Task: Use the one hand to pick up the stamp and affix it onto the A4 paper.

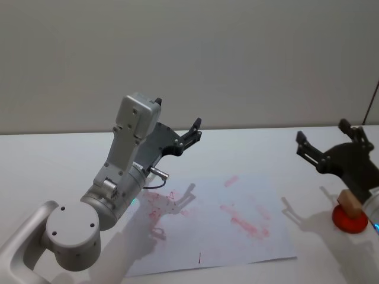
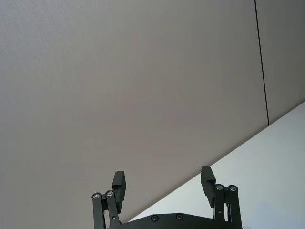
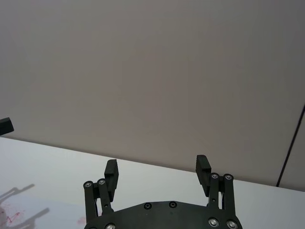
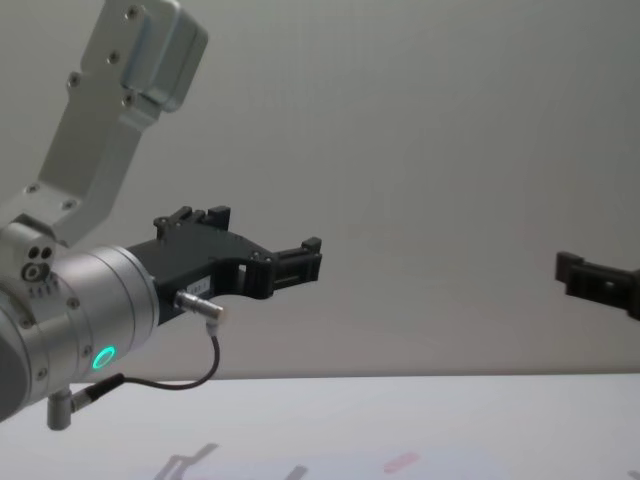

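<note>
The stamp [image 1: 349, 201], a small tan block, stands on a round red ink pad [image 1: 349, 220] at the table's right edge. The A4 paper [image 1: 249, 248] lies flat in the middle, smeared with red marks. My right gripper [image 1: 323, 133] hovers open and empty above and just left of the stamp, and its spread fingers [image 3: 202, 168] point at the wall. My left gripper [image 1: 194, 131] is raised over the paper's far left part, open and empty, its fingers [image 2: 119, 183] wide apart. From the side both the left gripper [image 4: 300, 258] and the right gripper [image 4: 590, 278] hang well above the table.
The white table [image 1: 59, 154] runs back to a plain grey wall. My left arm's big silver elbow [image 1: 74, 234] covers the near left corner and the paper's left edge. A thin dark seam runs down the wall at the far right.
</note>
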Controlling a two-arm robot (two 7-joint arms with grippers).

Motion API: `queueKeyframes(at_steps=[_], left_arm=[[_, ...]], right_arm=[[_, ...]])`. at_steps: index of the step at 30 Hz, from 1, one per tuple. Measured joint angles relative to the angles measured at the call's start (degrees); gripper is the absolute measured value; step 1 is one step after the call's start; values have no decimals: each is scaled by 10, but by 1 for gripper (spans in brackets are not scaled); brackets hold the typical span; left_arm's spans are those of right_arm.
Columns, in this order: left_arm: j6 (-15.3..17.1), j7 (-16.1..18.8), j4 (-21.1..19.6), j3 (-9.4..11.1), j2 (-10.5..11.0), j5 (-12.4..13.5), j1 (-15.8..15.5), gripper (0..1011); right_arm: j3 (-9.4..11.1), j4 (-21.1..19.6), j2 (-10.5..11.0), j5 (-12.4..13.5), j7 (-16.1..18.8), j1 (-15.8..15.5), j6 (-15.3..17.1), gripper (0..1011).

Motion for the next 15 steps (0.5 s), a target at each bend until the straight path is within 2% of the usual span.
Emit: queueKeyframes(at_steps=[7,15], left_arm=[[0,0,0,0,0,0,0,1001],[0,0,0,0,0,0,0,1001]], right_arm=[[21,-16,29,24,-15,-32,-6,1001],[68,-41,90,80,-41,-106,-8,1001]])
